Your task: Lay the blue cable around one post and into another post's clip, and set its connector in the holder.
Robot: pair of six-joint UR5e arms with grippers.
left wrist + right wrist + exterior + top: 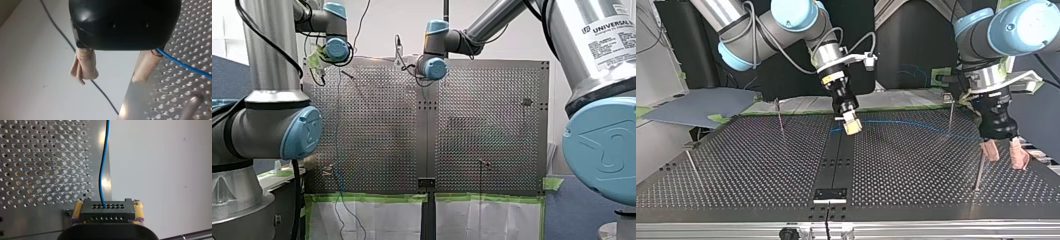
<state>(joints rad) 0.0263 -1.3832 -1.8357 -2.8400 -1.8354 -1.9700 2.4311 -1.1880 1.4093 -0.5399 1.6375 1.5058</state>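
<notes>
Blue cable (pixel 101 177) held at its connector (pixel 107 211)
The right gripper (pixel 852 126) clamped the connector (between yellow pads); the left gripper (pixel 1005 152) stood wide apart, cable passing beside it.

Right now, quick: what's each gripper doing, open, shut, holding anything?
My left gripper: open, holding nothing; the blue cable runs past it, unclamped.
My right gripper: shut on the black connector at the blue cable's end.
</notes>
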